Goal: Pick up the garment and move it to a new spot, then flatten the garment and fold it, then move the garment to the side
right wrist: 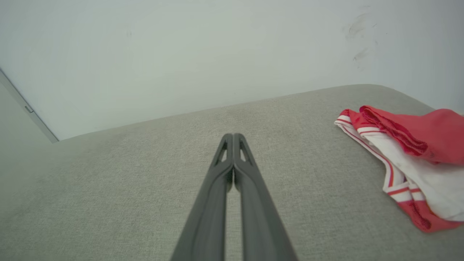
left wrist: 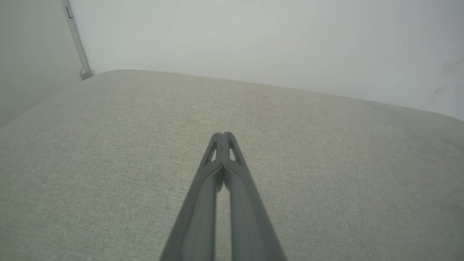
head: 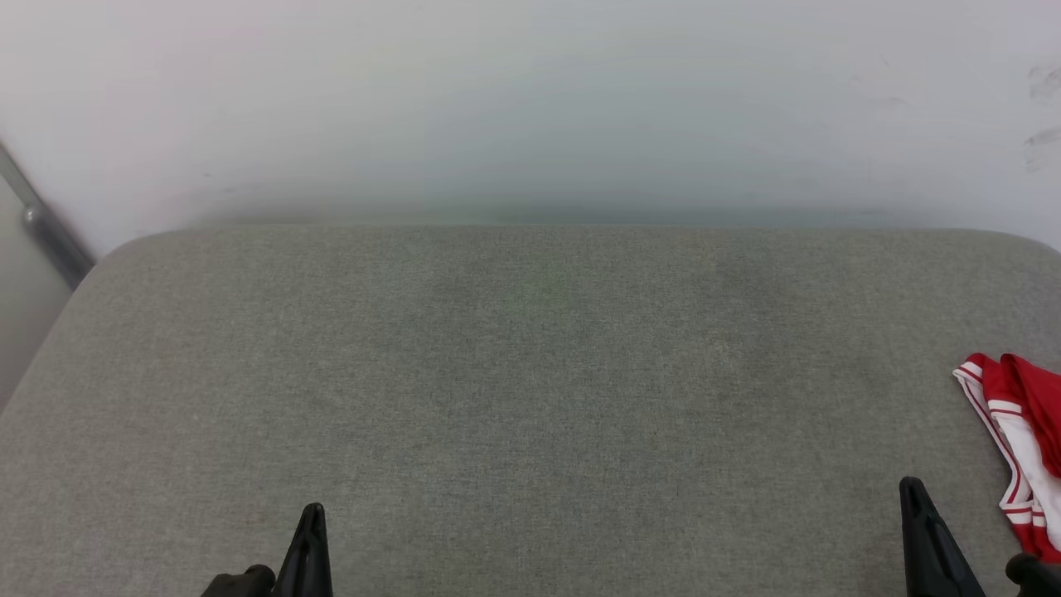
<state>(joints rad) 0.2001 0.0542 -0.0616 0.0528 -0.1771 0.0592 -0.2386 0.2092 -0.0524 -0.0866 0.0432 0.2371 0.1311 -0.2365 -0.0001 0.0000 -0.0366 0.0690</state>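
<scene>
1. The garment lies loosely folded at the right edge of the grey padded surface. The head view's border cuts part of it off.
2. Its visible long axis runs from far to near along that edge. The red-white striped trim faces left, toward the middle of the surface. The cloth probably continues out of frame.
3. The right gripper sits near the garment, to its left and level with its near end, clear of the cloth. Its fingers are pressed together on nothing.
4. The left gripper is well apart from the garment, across the surface. Its fingers are likewise pressed together, empty.
5. A pale wall backs the surface.
</scene>
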